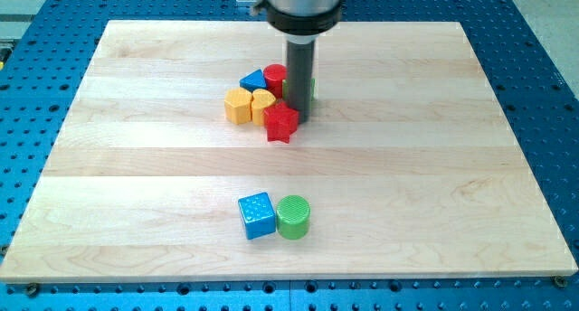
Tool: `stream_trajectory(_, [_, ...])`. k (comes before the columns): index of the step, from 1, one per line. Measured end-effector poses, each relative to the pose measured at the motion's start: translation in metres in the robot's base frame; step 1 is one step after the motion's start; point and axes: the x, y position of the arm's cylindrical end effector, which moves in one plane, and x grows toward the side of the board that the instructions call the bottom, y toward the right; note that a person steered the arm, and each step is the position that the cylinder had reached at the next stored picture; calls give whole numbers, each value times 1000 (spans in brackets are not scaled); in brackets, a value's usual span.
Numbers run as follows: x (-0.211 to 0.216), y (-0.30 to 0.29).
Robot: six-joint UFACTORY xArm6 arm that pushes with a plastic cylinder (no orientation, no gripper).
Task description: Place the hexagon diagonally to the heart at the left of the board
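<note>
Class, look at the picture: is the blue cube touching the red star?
No. The blue cube sits near the view's bottom beside the green cylinder, far from the red star in the upper cluster.

Pale matt wooden board (136,166), perhaps plastic blocks, perforated blue metal table (36,76).

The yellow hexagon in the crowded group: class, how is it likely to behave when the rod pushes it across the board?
The yellow hexagon looks squat and flat-bottomed, so it should probably slide, not roll or tip. It seems rigid, likely keeping its shape. It touches the yellow heart, so a careless push may drag that along. My tip sits on the view's right of the group, beside the red star.
</note>
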Motion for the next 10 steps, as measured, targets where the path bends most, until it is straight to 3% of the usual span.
stream_trajectory(3, [-34, -60])
stream_trajectory(4, [-17, -128])
stream_trajectory(5, [28, -187])
stream_trajectory(6, [18, -195])
stream_trajectory(7, [59, -230])
stream_trajectory(8, [87, -223])
stream_trajectory(9, [69, -257])
stream_trajectory(10, [113, -262])
